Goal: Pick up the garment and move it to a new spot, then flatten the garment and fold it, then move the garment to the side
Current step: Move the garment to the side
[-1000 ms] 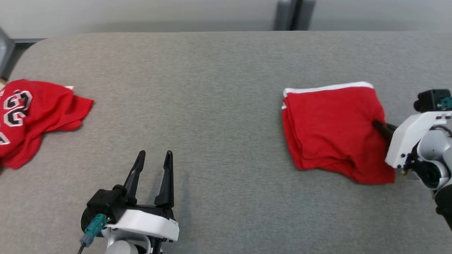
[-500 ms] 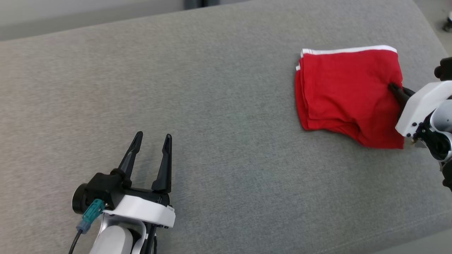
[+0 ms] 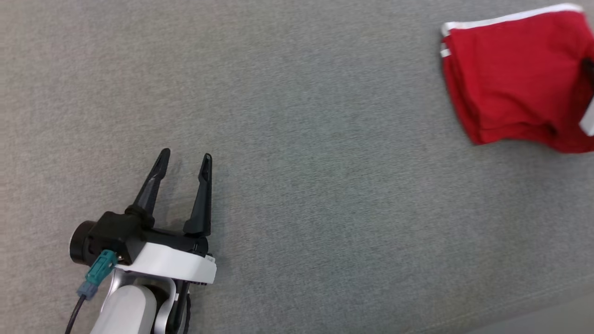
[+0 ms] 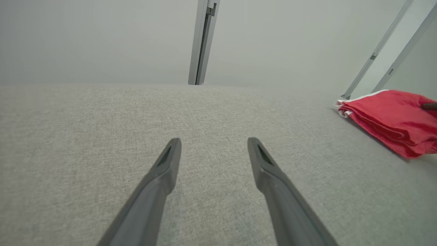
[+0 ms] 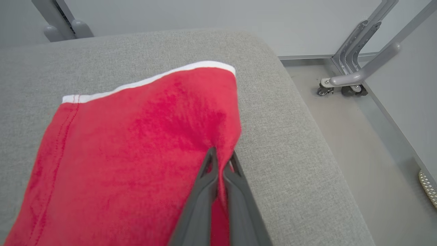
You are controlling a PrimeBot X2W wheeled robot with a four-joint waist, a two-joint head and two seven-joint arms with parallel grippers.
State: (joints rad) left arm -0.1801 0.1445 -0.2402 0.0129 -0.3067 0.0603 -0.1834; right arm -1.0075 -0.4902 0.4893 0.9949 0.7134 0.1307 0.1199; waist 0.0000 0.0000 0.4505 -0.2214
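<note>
Change over the last 1 second is mostly in the head camera itself: the whole picture has swung, so the folded red garment (image 3: pixel 510 74), which was at 3 o'clock of that view, now sits at 2 o'clock, partly cut by the picture's border. Whether the cloth also slid on the grey padded table (image 3: pixel 325 162) I cannot tell for sure. The grip has not changed: the right gripper (image 5: pixel 222 153) is closed on a small pinch of the garment's right edge, its 2 fingers pressed together with red cloth between them. The left gripper (image 3: pixel 184 157) waits at 7 o'clock of the head view, fingers spread and holding nothing, well apart from the garment. Since the garment already lies in folded layers with its white hem on the far side, I judge that the last step, moving it to the side, is in hand. From the right wrist, the table's rounded corner is at 1 o'clock, just beside the cloth, and beyond it are the floor (image 5: pixel 341 143) and a wheeled metal frame (image 5: pixel 341 80) at 2 o'clock; a longer pull that way could bring the garment over the edge.
</note>
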